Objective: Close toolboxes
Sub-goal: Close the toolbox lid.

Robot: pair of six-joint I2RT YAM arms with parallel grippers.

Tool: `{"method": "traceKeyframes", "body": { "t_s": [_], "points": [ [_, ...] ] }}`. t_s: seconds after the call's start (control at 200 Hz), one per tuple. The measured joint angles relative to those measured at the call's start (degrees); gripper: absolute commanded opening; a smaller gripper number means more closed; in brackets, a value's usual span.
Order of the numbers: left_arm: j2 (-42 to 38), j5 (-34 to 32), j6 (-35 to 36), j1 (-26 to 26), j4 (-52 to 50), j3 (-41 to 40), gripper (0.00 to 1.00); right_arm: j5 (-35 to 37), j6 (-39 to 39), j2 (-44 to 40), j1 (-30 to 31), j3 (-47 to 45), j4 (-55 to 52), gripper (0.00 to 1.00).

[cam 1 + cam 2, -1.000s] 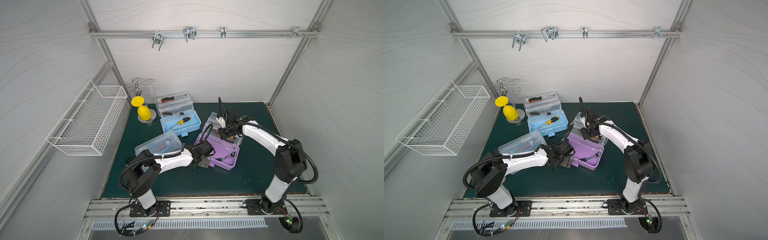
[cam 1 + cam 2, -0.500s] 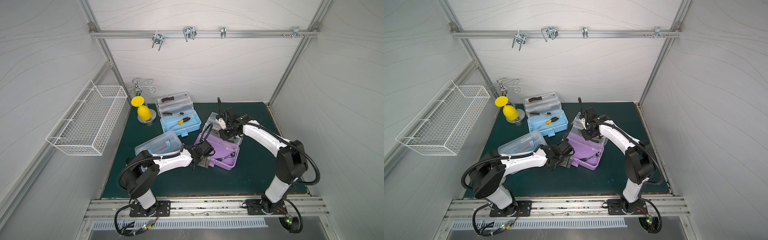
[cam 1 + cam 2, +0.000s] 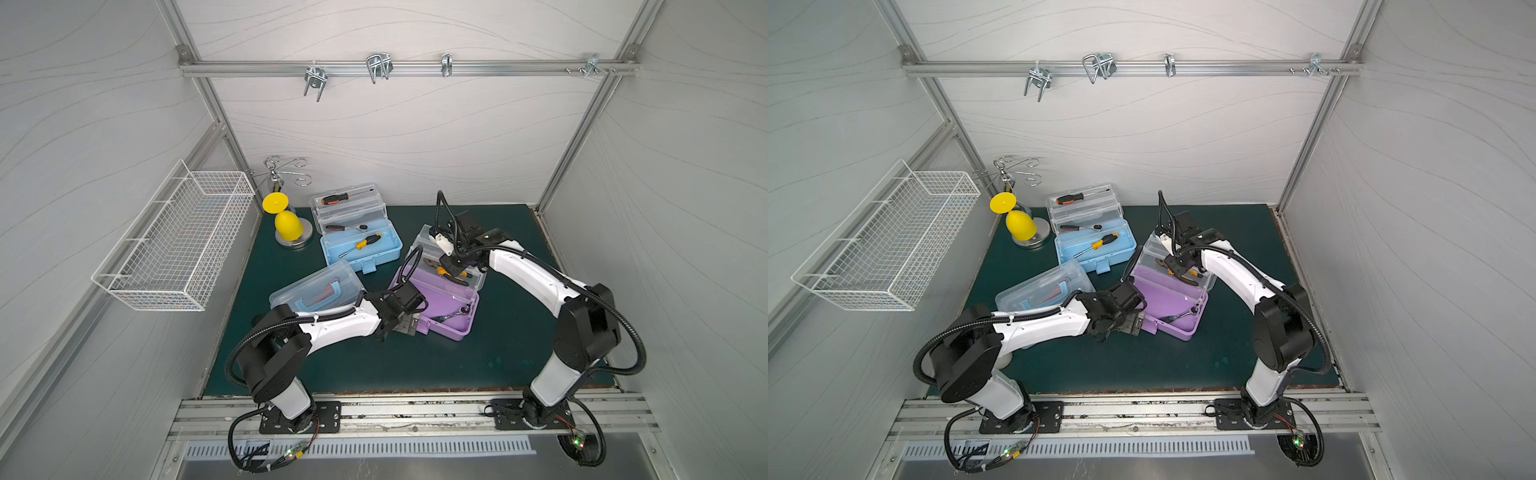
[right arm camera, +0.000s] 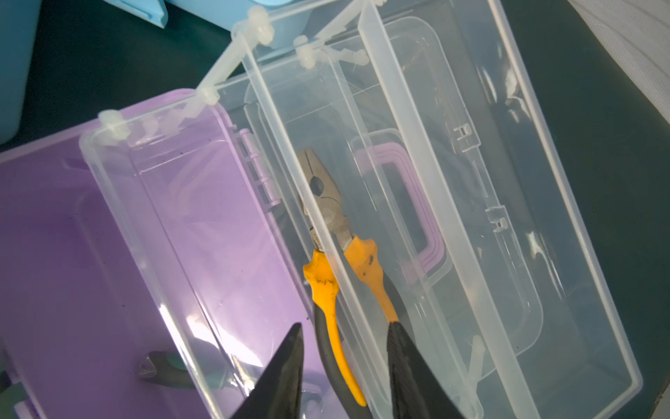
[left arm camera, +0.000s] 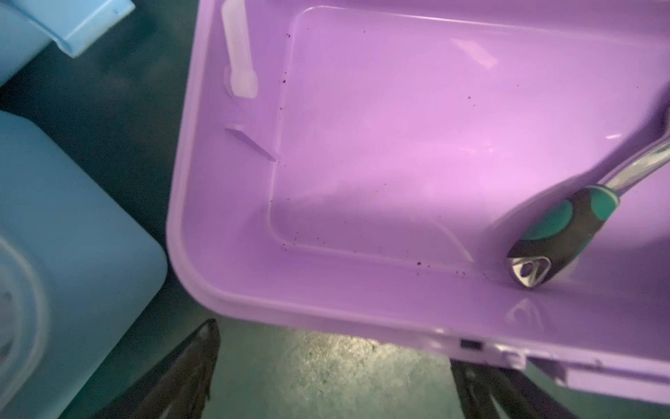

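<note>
- Wire basket (image 3: 174, 245): white, fixed to the left wall, well apart from the mat.
- Hook stand (image 3: 276, 174): metal, far left corner. A yellow goblet (image 3: 286, 224) sits bowl-down on its round base.
- Closed toolbox (image 3: 316, 286): light-blue base and clear lid, lid down, near left on the green mat (image 3: 415, 365). Red and blue items show through the lid. The left arm crosses its near edge.
- Open blue toolbox (image 3: 382, 257): light-blue base, far centre, lid and clear tray folded back toward the far wall. An orange-and-black screwdriver (image 3: 332, 200) lies on the upper tier. A ratchet (image 3: 347, 227) lies on the tier below it. A yellow-and-black screwdriver (image 3: 365, 241) lies in the base.
- Left gripper (image 5: 333, 348): low over the mat at the near left corner of the purple toolbox (image 5: 398, 145). Jaws wide, only mat between them.
- Purple toolbox: centre of the mat, right of both blue ones, lid open. A teal-handled ratchet (image 5: 565, 225) lies in the near right of its base.
- Clear tray (image 4: 217, 217): swung out over the far side of the purple base. The clear lid lies beyond it.
- Pliers (image 4: 326, 203): orange-and-black handles, among the clear tray and lid. Exact compartment cannot be told.
- Right gripper (image 4: 344, 326): over the pliers' handles. Jaws narrowly parted, a handle and a tray wall showing between them; contact cannot be told.
</note>
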Motion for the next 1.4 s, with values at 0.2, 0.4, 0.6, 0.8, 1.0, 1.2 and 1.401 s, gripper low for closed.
{"method": "traceKeyframes", "body": {
  "t_s": [0.2, 0.4, 0.6, 0.8, 1.0, 1.2, 1.401],
  "points": [
    [-1.4, -1.3, -0.6, 0.0, -0.1, -1.6, 0.98, -2.1, -1.3, 1.4, -0.7, 0.0, -0.1, 0.4],
    [-1.6, -2.2, -1.1, 0.0, -0.2, -2.7, 0.98, -3.5, -1.7, 1.9, -1.1, 0.0, 0.0, 0.4],
    [-1.5, -2.5, -1.1, 0.0, -0.2, -2.7, 0.98, -3.5, -2.1, 3.1, -1.1, 0.7, 0.2, 0.27],
    [-0.7, -2.6, -1.0, 0.0, 0.1, -2.6, 0.98, -2.8, -3.4, 4.3, -1.3, 2.1, 0.1, 0.05],
    [1.7, -2.6, 0.2, 0.0, -0.9, -0.2, 0.98, -2.1, -3.3, 4.3, -0.5, 1.9, -0.7, 0.0],
    [3.1, -3.0, 1.6, 0.0, -2.7, 1.5, 0.98, -1.5, -1.6, 3.0, -0.1, -0.1, 1.0, 0.0],
    [3.9, -3.0, 2.1, 0.0, -3.5, 2.0, 0.98, -1.7, 0.7, 0.9, 0.2, -2.6, 3.0, 0.0]
  ]
}}
